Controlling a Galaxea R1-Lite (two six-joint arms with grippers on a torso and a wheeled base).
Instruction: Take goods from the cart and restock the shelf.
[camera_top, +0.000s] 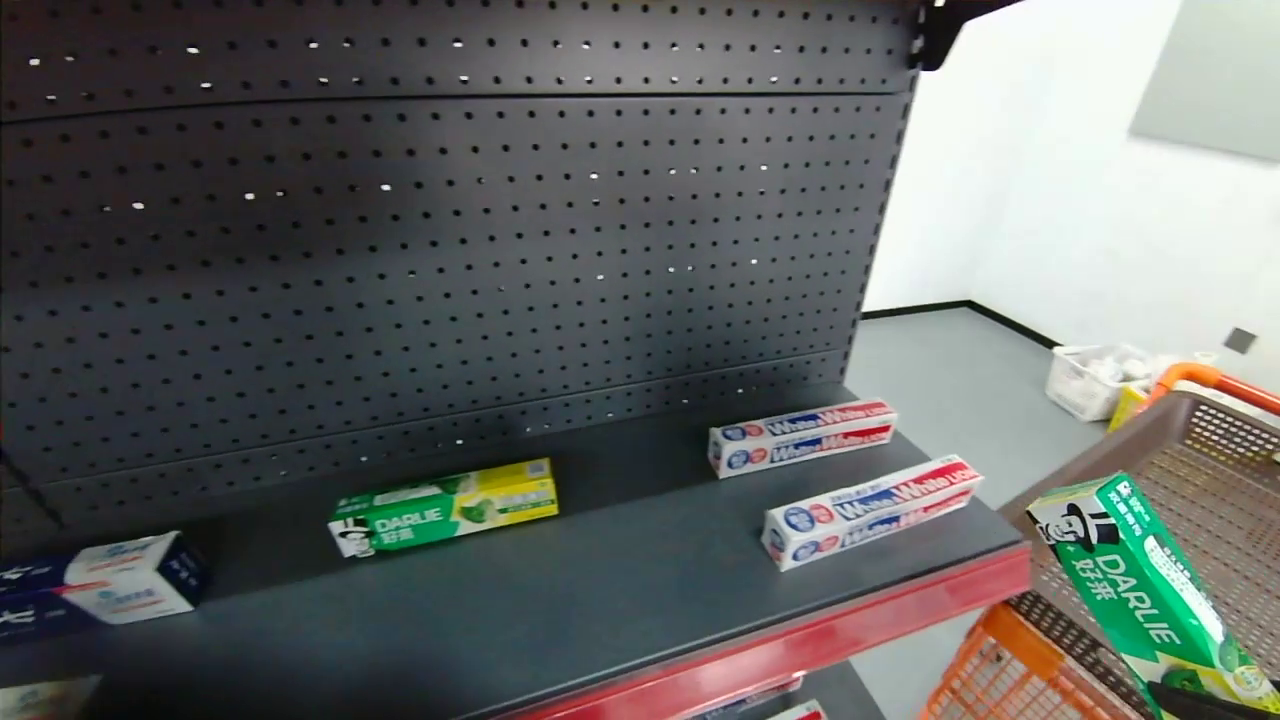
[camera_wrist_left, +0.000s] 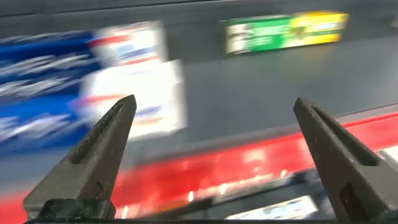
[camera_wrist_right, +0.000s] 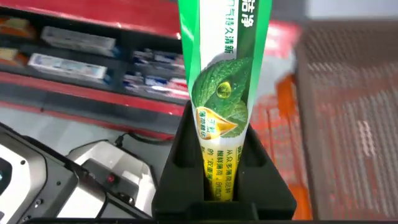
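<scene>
Counting along the shelf (camera_top: 600, 610), I make it five toothpaste boxes lying on it and six in all. Two are green and yellow: the first green box (camera_top: 443, 507) mid-shelf, and the second green box (camera_top: 1150, 590) off the shelf's right end, by the one cart (camera_top: 1215, 440). Two are red, white and blue: the rear red-and-white box (camera_top: 802, 437) and the front red-and-white box (camera_top: 870, 511), both toward the shelf's right end. Two blue-and-white boxes (camera_top: 130, 577) sit at its left end. One white basket (camera_top: 1085, 385) stands beyond the shelf's right end.
</scene>
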